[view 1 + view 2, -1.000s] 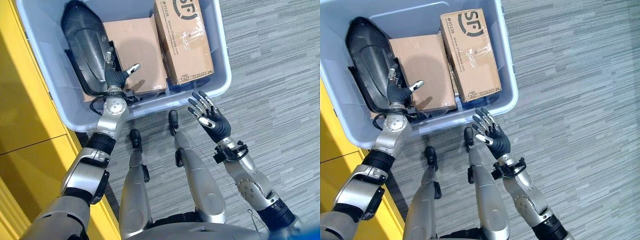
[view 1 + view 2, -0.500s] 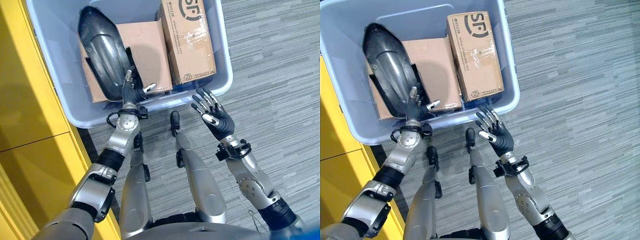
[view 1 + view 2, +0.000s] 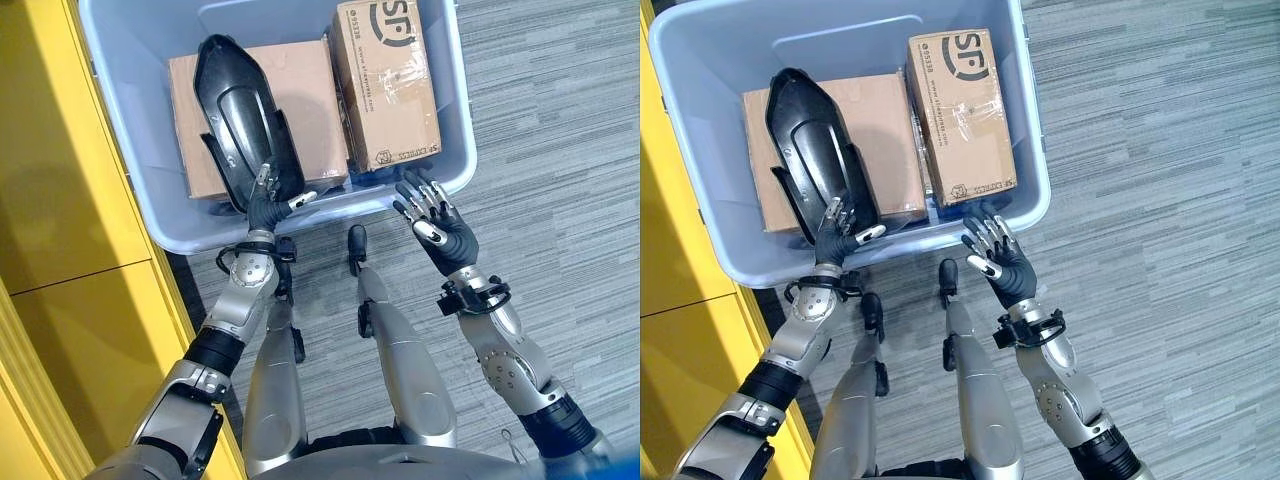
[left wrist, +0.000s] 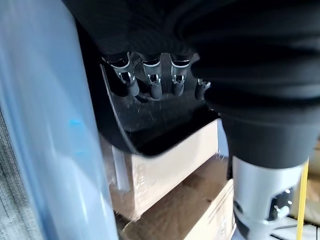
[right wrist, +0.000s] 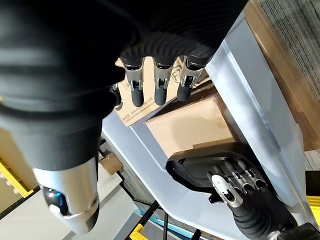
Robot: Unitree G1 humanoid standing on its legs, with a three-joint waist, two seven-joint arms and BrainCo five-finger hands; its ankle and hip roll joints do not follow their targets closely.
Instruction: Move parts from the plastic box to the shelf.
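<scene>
A long black curved plastic part (image 3: 240, 115) lies in the blue-grey plastic box (image 3: 125, 140), slanting across a flat brown carton (image 3: 310, 100). A taller printed carton (image 3: 385, 80) fills the box's right side. My left hand (image 3: 262, 212) reaches over the box's near wall, its fingers (image 4: 152, 85) straight against the black part's near end and the thumb spread off to the side. The right hand (image 3: 445, 232) hovers open, palm down, just outside the box's near right corner, holding nothing.
A yellow shelf unit (image 3: 70, 250) runs along the left, close against the box. Grey striped carpet (image 3: 550, 150) stretches to the right and in front of the box.
The view has shifted. Inside the box the black part has moved from the left wall to over the flat carton, with my left hand on it drawn back toward the near wall. The right hand barely moved.
</scene>
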